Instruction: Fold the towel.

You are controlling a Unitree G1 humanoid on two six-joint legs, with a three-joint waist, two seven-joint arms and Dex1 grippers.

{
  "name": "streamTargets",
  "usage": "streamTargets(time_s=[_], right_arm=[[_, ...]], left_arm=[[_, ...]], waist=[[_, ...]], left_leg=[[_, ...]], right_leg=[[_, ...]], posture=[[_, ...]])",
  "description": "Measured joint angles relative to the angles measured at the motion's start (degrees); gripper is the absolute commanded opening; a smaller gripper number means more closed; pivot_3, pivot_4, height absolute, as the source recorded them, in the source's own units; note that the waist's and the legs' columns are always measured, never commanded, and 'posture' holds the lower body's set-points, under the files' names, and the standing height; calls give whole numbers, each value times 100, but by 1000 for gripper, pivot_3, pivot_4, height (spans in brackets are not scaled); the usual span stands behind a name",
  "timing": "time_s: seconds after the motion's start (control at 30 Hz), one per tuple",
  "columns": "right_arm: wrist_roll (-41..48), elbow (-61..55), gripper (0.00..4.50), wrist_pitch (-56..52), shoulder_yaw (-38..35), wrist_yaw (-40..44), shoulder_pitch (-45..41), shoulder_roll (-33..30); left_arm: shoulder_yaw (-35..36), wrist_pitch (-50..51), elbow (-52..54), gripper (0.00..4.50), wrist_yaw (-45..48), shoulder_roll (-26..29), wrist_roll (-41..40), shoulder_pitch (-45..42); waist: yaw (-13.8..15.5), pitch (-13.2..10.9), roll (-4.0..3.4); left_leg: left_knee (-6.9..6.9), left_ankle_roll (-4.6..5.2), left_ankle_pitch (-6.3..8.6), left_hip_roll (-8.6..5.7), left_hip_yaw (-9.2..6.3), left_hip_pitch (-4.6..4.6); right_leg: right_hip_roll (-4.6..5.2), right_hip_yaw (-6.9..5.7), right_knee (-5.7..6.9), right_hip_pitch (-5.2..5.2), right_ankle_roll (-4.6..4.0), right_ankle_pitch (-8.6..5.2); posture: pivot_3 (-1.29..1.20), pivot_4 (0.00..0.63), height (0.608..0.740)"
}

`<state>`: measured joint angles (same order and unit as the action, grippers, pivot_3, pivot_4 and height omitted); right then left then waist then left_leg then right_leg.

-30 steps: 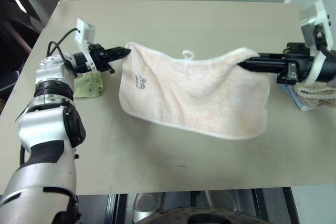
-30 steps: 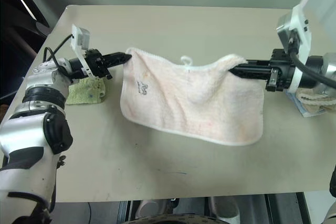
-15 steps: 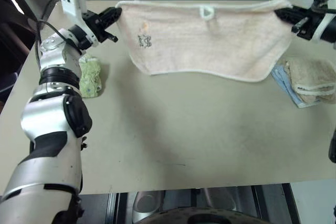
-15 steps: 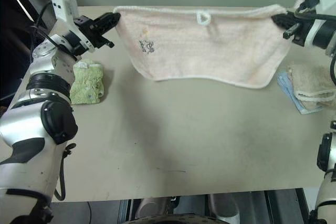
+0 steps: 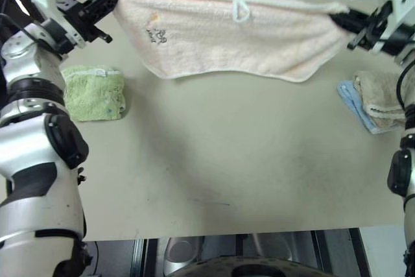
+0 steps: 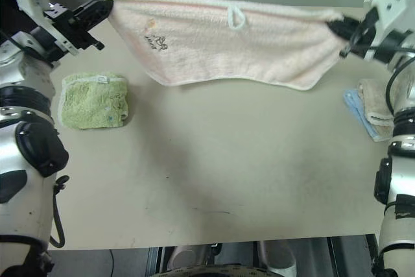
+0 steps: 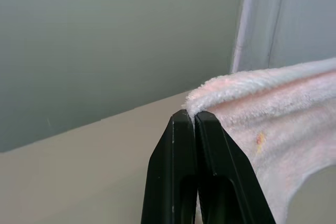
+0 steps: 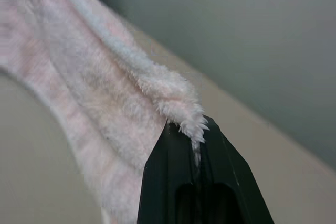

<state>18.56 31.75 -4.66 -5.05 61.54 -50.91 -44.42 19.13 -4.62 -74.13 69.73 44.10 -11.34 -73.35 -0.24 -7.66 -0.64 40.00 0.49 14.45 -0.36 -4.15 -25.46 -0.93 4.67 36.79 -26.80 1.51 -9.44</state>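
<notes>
No readable text, brand, number or sign shows anywhere. The only print is a small dark mark (image 5: pixel 156 34) on the towel (image 5: pixel 259 40), near the upper corner on the robot's left side, below the trimmed top edge; its shapes are too small to tell as letters. A faint orange spot sits just above it, no writing either.
</notes>
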Motion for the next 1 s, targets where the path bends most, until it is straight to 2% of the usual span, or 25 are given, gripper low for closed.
streamTargets(time_s=[0.2, 0.27, 0.43, 0.53, 0.63, 0.8, 1.0], right_arm=[[878, -2054, 0, -1048, -526, 328, 1332, -336], [1076, -2542, 0, -1327, -625, 336, 1709, -362], [1435, -3417, 0, -1818, -865, 281, 2470, -398], [1596, -3966, 0, -1951, -1035, 265, 3013, -507], [1644, -4154, 0, -2055, -1140, 266, 3318, -589], [1633, -4240, 0, -2030, -1144, 267, 3344, -600], [1828, -4383, 0, -2226, -1175, 624, 3626, -923]], left_arm=[[-180, 539, 296, 34, 1125, 499, -2, 23], [-299, 773, 498, 34, 1522, 598, 3, 172], [-678, 1339, 1009, 34, 1910, 745, -43, 958], [-1022, 1853, 1970, 34, 1949, 1040, -550, 1780], [-1197, 2268, 2658, 34, 1965, 1216, -1023, 2342], [-1231, 2518, 2942, 34, 1970, 1241, -1229, 2485], [-1294, 3000, 3624, 34, 1975, 1528, -1672, 3040]], waist=[[0, 4, 6], [-7, 4, 7], [-25, 4, 8], [-28, 5, 8], [-27, 4, 8], [-14, 6, 11], [-19, 7, 12]], left_leg=[[4, -5, -2, -2, 0, -1], [9, 33, 17, 0, -1, 4], [10, 48, 4, 2, -4, 13], [7, 48, -2, 4, -3, 30], [7, 49, -1, 2, -3, 53], [7, 52, -1, 0, -7, 109], [-2, 44, 4, 1, -8, 108]], right_leg=[[0, -3, -9, 5, 2, 0], [5, 2, -5, 10, 5, 3], [0, 0, 7, 11, -4, 20], [-4, -1, 9, 25, -7, 25], [-4, 1, 8, 49, -32, 15], [-4, 2, 6, 108, -60, 14], [-9, 2, 5, 104, -69, 6]], posture=[[0, 150, 733], [0, 150, 733], [0, 150, 733], [0, 150, 733], [0, 150, 733], [0, 150, 733], [0, 150, 733]])
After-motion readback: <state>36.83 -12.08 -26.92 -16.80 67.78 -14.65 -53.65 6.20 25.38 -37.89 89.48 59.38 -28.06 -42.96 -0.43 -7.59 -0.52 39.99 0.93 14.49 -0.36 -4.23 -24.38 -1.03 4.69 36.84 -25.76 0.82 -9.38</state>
